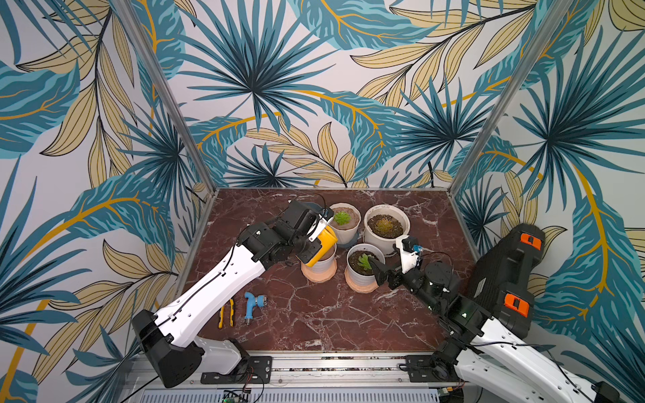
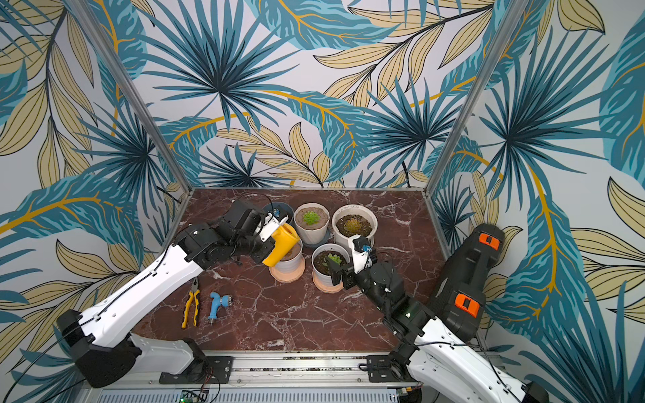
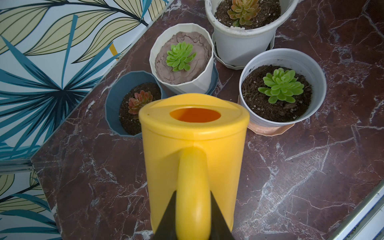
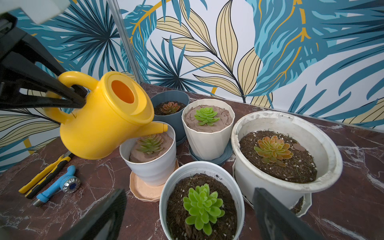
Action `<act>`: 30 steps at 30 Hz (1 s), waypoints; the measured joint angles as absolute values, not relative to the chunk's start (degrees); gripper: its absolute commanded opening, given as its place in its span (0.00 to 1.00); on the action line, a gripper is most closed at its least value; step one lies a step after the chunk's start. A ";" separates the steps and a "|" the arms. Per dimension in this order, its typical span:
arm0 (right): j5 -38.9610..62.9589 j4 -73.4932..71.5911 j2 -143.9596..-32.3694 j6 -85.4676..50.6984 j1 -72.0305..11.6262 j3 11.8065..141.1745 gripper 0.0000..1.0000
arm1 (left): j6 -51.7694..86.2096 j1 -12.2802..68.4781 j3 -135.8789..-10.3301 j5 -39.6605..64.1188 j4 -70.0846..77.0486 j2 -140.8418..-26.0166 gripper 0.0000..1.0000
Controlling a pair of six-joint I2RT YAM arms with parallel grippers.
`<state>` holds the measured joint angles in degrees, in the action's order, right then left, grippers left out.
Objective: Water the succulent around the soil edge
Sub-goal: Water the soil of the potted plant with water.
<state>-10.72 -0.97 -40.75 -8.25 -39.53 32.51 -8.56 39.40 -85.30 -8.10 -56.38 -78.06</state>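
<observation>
Succulent (image 4: 150, 143) in question sat in a white pot (image 4: 150, 170) on a peach saucer (image 4: 143, 191), just below the spout (image 4: 155, 128) of the yellow watering can (image 4: 104, 124) that my left gripper (image 4: 78, 99) carried, jaws pinched narrow on the can's handle (image 4: 68, 78). Only the right wrist view gave me that: the spout tip hung over the pot's rim on the side farthest from the gripper. From the left wrist view the can's body filled the lower middle and covered plant and pot completely. In both top views the can lay tipped over the pot and hid the plant. Whether water ran I could not tell.

My right gripper (image 4: 189, 192) stood wide and held nothing, one finger on each side of a second pot (image 4: 199, 166) with a bright green rosette (image 4: 202, 209). Both fingers were blurred and cut off by the frame, and I could not tell if they touched its wall. Pliers (image 2: 191, 304) and a blue hose nozzle (image 2: 216, 305) lay well behind the left gripper; in a top view the forearm (image 1: 223, 275) covered the pliers' head.
</observation>
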 measured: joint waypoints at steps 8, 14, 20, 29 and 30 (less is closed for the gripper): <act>-10.72 -0.97 -40.75 -7.94 -39.53 32.51 0.99 | -9.21 35.88 -84.97 -8.29 -55.96 -77.73 0.00; -10.72 -0.97 -40.75 -7.92 -39.53 32.51 0.99 | -9.15 35.53 -82.96 -7.35 -54.33 -76.71 0.00; -10.66 -0.97 -40.75 -7.90 -39.53 32.51 0.99 | -7.57 35.24 -78.30 -6.90 -50.02 -73.23 0.00; -6.37 -1.85 -39.83 -6.87 -39.53 32.16 0.99 | -4.93 35.14 -55.92 -8.01 -27.73 -50.61 0.00; -5.93 -2.44 -39.31 -6.74 -39.53 31.77 1.00 | -4.82 35.14 -53.82 -8.23 -25.54 -48.45 0.00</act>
